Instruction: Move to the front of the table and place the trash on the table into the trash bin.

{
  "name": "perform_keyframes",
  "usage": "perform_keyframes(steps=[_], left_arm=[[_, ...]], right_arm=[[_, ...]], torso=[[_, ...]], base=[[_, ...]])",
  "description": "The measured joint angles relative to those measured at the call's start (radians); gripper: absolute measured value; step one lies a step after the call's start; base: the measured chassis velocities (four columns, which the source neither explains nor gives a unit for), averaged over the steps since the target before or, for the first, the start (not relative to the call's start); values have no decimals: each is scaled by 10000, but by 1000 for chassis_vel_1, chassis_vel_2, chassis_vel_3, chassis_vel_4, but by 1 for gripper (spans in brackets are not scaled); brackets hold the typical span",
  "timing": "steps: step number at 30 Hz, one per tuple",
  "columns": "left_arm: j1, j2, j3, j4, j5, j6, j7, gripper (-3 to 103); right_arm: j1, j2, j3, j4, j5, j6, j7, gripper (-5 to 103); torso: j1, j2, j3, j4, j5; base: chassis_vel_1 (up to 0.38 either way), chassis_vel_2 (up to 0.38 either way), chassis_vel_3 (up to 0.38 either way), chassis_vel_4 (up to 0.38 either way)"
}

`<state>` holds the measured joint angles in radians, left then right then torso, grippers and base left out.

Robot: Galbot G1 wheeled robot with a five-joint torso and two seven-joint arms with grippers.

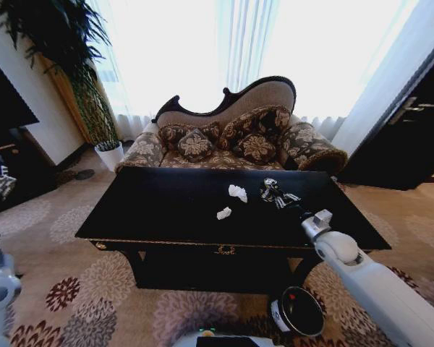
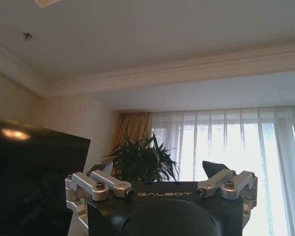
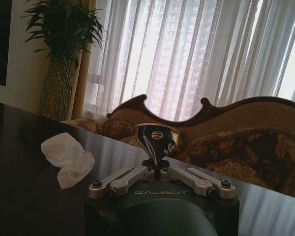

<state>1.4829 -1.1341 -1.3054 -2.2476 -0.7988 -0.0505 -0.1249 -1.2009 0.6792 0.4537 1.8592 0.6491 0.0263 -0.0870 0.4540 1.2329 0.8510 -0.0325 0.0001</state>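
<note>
The left gripper points upward with its fingers spread wide and nothing between them. Beyond it stand a leafy plant, sheer white curtains, a dark screen and the ceiling.

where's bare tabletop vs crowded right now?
Bare: the table's whole left half, and the front strip along the gold-trimmed edge ahead of the paper bits. Crowded: right of centre, where two white paper bits lie beside the right claw, shut on the dark patterned item. The left claw is up off the table's left side.
</note>
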Motion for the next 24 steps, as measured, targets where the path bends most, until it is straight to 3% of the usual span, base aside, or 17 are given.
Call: perform_keyframes(steps=[5, 10, 17, 21, 22, 24], left_arm=[[29, 17, -44, 19, -33, -67, -2, 100], [-8, 41, -38, 43, -66, -73, -5, 100], [-138, -5, 142, 174, -80, -100, -10, 100], [-305, 63, 308, 455, -167, -144, -11, 100], [-305, 63, 308, 455, -167, -144, -11, 100], [-401, 115, 324, 595, -213, -168, -12, 100]], right_arm=[[-635, -64, 540, 252, 228, 38, -163, 0], [-1355, 35, 1187, 759, 1164, 233, -454, 0], [-1918, 865, 1760, 1141, 2263, 778, -1312, 0], [-2516, 1511, 2186, 1130, 3463, 1714, -3140, 0], [-2516, 1511, 2186, 1130, 3463, 1714, -3140, 0], [-2760, 1613, 2372, 1125, 3891, 2047, -4047, 0]], torso=[[-1, 3, -2, 1, -2], [-1, 4, -2, 0, -4], [-2, 4, -2, 1, -4], [-1, 3, -2, 0, -4], [-1, 3, -2, 0, -4], [-2, 4, -2, -4, -2]], base=[[0, 0, 0, 0], [0, 0, 0, 0], [0, 0, 0, 0], [0, 0, 0, 0], [0, 0, 0, 0], [0, 0, 0, 0]])
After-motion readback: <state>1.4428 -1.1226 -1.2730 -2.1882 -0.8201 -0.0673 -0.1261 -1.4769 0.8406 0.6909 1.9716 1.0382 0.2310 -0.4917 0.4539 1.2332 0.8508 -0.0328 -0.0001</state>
